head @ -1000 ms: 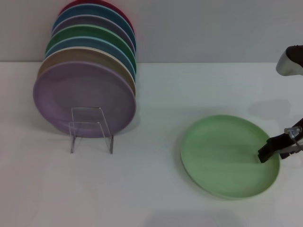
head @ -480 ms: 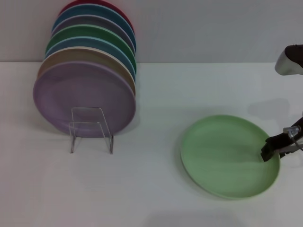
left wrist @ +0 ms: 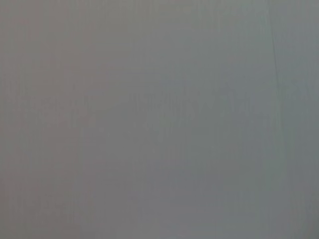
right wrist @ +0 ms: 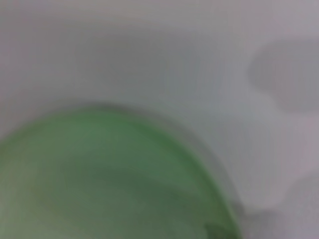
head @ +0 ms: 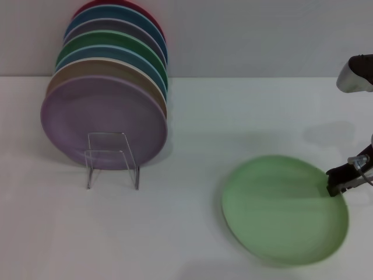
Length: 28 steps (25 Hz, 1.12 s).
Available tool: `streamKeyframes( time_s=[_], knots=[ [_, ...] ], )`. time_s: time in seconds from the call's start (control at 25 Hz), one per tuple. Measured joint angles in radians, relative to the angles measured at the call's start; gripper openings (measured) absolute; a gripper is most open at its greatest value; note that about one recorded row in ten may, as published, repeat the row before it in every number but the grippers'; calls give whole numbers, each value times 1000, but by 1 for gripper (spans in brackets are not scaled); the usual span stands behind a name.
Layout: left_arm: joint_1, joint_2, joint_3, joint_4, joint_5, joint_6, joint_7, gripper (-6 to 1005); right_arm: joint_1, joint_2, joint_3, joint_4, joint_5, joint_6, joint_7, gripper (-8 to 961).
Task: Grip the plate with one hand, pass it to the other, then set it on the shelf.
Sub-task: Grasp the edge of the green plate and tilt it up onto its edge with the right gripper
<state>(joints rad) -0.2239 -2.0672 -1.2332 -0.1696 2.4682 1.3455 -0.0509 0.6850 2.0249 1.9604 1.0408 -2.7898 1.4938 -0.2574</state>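
The white table (head: pixel 192 116) carries, at its far left, a row of coloured plates (head: pixel 111 87) standing on edge with a lilac plate (head: pixel 102 119) foremost, and the metal wire shelf (head: pixel 112 158) stands just in front of that lilac plate. The pale mint-green plate (head: pixel 284 209) lies well apart from the shelf, at the near right of the table. The right gripper (head: pixel 333 185) is clenched on the plate's right rim, one black finger (head: pixel 341 173) lying over the rim's top face.
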Motion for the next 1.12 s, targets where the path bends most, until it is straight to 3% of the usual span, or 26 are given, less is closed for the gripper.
streamKeyframes(
  time_s=[0.24, 0.68, 1.12],
  knots=[
    [0, -1, 0, -9, 0, 4, 0, 860, -18, 3, -5, 57, -2, 0, -6, 36],
    [21, 1, 48, -47, 2, 100, -9, 860, -123, 49, -27, 343, 63, 2, -87, 27],
    [51, 5, 52, -136, 29, 168, -19, 861, -255, 51, -53, 586, 166, -18, -156, 18]
  ],
)
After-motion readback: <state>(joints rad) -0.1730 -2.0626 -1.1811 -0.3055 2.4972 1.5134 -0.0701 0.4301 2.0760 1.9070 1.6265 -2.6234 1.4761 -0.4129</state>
